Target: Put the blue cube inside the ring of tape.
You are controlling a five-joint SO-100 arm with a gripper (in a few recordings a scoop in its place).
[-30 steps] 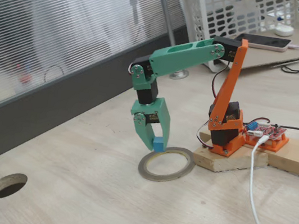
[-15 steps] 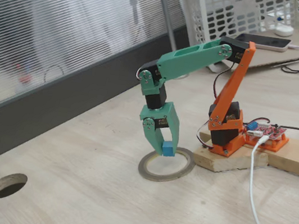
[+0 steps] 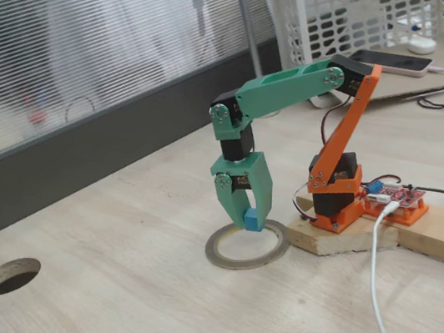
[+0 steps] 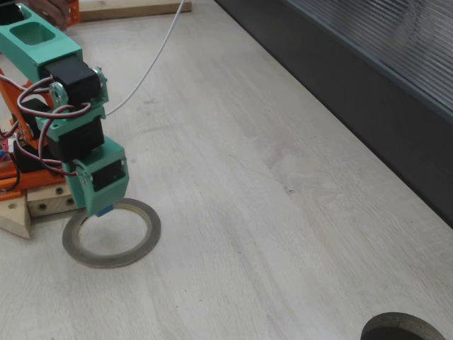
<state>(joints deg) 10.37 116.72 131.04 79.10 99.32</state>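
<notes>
The blue cube [image 3: 251, 218] is held tight between the fingers of the green gripper [image 3: 247, 219], just above the ring of tape [image 3: 249, 243], over its far edge, so the hole is seen lying slightly nearer the camera.

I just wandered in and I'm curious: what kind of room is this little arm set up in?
Probably a hobby or lab workbench: a pale wooden table with loose cables, a bare red circuit board beside the arm, and a white plastic basket behind.

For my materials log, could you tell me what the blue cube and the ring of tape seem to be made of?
The blue cube, held in the gripper, looks like plastic: uniform bright colour, plain smooth faces. The ring of tape looks like a flat roll of grey-brown tape with a pale, probably cardboard, inner rim.
</notes>
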